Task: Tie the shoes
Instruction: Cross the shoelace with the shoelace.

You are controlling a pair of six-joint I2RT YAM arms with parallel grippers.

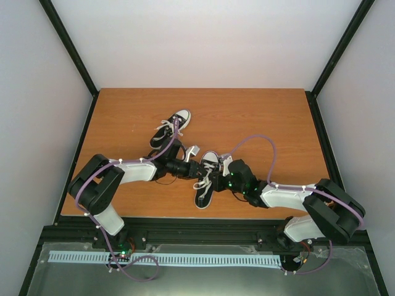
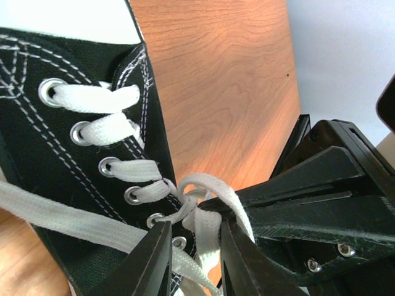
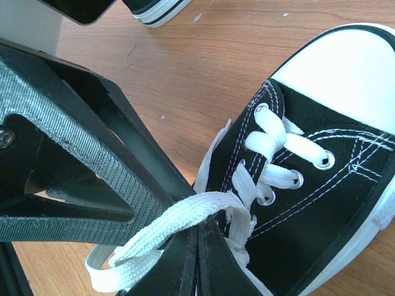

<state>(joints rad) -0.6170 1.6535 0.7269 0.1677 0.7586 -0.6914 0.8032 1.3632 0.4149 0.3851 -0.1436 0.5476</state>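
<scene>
The right gripper [image 3: 197, 242] is clenched on a lace [image 3: 162, 223] of the near shoe [image 3: 321, 154]. The flat white lace is pinched between the closed fingers and runs out on both sides of them. In that gripper's wrist view the shoe is found just ahead and to the right, with its toe cap at the upper right.

The left gripper [image 2: 195, 229] is set tip to tip against the right gripper, over the upper eyelets [image 2: 136, 195] of the same shoe. Its fingers [image 2: 151, 259] are seen partly apart with a loop of lace between them. Whether that loop is squeezed cannot be told.

The far shoe [image 1: 171, 131] is placed beyond the left gripper, close beside that arm's wrist and apart from the near shoe.

Bare table [image 1: 265, 117] is left open beyond and to the right of the right gripper, up to the far and right edges. The table's near edge is found close behind the near shoe's heel. The side edges are bounded by black rails [image 1: 323, 135], and white walls [image 1: 203, 43] are raised beyond them.
</scene>
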